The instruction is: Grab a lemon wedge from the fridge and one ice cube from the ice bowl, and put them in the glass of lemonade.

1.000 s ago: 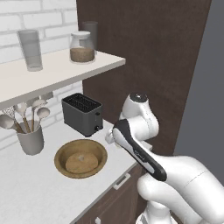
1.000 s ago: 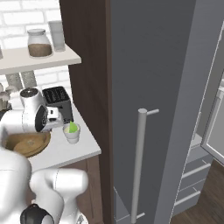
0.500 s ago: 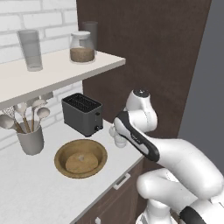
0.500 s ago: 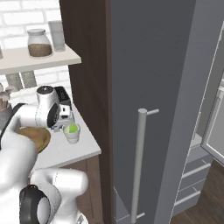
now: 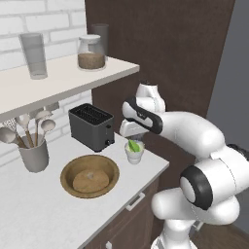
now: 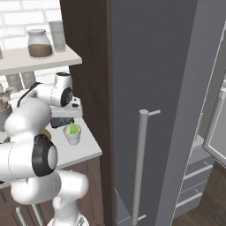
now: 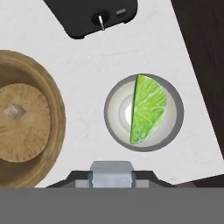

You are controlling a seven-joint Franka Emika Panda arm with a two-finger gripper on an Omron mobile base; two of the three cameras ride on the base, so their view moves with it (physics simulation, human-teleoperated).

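The glass of lemonade (image 5: 134, 154) (image 6: 73, 137) (image 7: 114, 114) is a small whitish cup near the counter's right edge, in front of the toaster. A yellow-green lemon wedge (image 5: 133, 145) (image 6: 73, 128) (image 7: 148, 108) stands in it, poking above the rim. My gripper (image 5: 132, 138) (image 6: 70, 121) hangs straight above the cup, shut, with an ice cube between its fingers. The brown wooden ice bowl (image 5: 73, 168) (image 7: 59, 114) sits left of the cup, and a small pale ice cube (image 7: 15, 111) lies in its middle. The tall grey fridge (image 6: 176, 88) stands to the right, its near door closed.
A black toaster (image 5: 91, 125) (image 7: 94, 15) stands behind the cup. A grey utensil holder (image 5: 34, 156) stands at the counter's left. The shelf (image 5: 63, 80) above carries a clear tumbler (image 5: 33, 54) and a jar (image 5: 91, 53). A dark wood panel (image 6: 88, 66) separates counter and fridge, whose long handle (image 6: 140, 163) runs vertically.
The arm has swung its elbow up and to the right, bringing the hand over the cup. The wedge has stayed in the cup, and the gripper has stayed shut.
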